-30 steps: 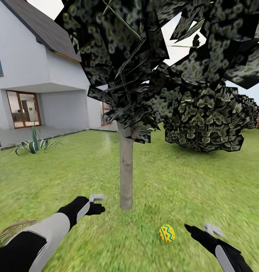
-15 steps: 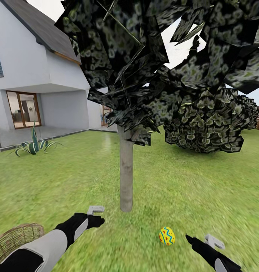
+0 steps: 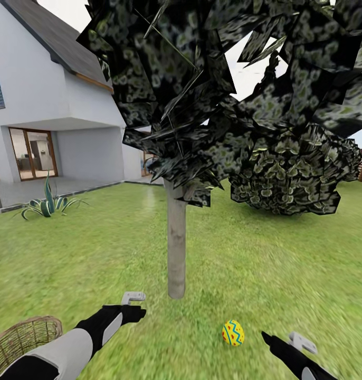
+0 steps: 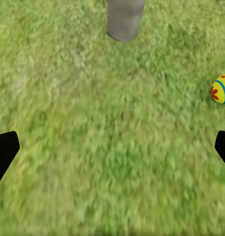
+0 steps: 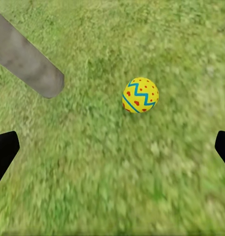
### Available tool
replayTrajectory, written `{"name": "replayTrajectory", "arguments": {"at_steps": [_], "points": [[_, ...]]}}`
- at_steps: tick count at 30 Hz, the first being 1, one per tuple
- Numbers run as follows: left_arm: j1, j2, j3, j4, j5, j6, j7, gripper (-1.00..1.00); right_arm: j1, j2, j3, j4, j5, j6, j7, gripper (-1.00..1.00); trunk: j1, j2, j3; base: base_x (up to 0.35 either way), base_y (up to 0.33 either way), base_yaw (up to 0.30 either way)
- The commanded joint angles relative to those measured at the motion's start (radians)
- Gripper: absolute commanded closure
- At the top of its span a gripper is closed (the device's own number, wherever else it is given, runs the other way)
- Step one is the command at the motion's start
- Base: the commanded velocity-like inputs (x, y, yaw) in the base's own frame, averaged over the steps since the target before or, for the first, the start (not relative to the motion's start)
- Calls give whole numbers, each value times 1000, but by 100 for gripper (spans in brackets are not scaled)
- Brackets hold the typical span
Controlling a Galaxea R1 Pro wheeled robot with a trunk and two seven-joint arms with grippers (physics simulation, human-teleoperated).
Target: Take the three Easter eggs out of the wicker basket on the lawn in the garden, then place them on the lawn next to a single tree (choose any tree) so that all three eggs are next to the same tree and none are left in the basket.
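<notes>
1. Yellow egg (image 3: 233, 333) lies on the lawn (image 3: 286, 264), lower centre-right of the head view, near the tree (image 3: 176, 248) trunk base but apart from it. Right wrist view has it centre-right (image 5: 140, 95), trunk (image 5: 28, 61) at upper left; left wrist view catches it at the right edge (image 4: 221, 89), trunk (image 4: 125, 18) at top centre.
2. Basket (image 3: 24, 338) at lower left corner, partly behind the left arm. Can't see inside, so can't tell how many eggs it holds. One egg visible in all.
3. Left gripper (image 3: 133, 305), lower left of centre, over bare grass: jaws spread wide, nothing between them, fingertips (image 4: 4, 147) at the frame edges in the wrist view. Right gripper (image 3: 281, 340), lower right: jaws also spread, empty, hovering beside the egg.
4. Risk: the right gripper is low and near the egg. A sweep toward the basket could clip it and roll it off from the tree, since round on grass won't stay put.
5. Risk: the left arm sits close to the basket rim. A blind reach could tip it and scatter whatever is inside.
6. Risk: a base turn or move could run over the egg, which lies near the bottom of the head view.
7. Risk: later drops placed too far out, or landing on this egg, knock the group apart. Set each down low, on the trunk side.
</notes>
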Motion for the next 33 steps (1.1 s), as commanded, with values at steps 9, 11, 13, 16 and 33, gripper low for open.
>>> {"name": "replayTrajectory", "arguments": {"at_steps": [9, 11, 13, 16, 33], "points": [[1, 1, -7, -1, 10, 3, 0, -100, -1, -2, -7, 27, -10, 5, -1, -100, -35, 63, 27, 0, 0, 0], [1, 0, -6, -1, 10, 3, 0, -100, 0, -2, -8, 30, -11, 4, -1, -100, -42, 77, 33, 0, 0, 0], [1, 0, -6, -1, 10, 3, 0, -100, -1, -3, -8, 33, -12, 4, -1, -100, -50, 91, 40, 0, 0, 0], [1, 0, -6, -1, 10, 3, 0, -100, -1, -2, -8, 35, -12, 4, -1, -100, -62, 112, 49, 0, 0, 0], [1, -1, -7, -1, 10, 2, 0, -100, 0, 1, -8, 53, -14, 3, -3, -100, -127, 231, 102, 0, 0, 0]]}}
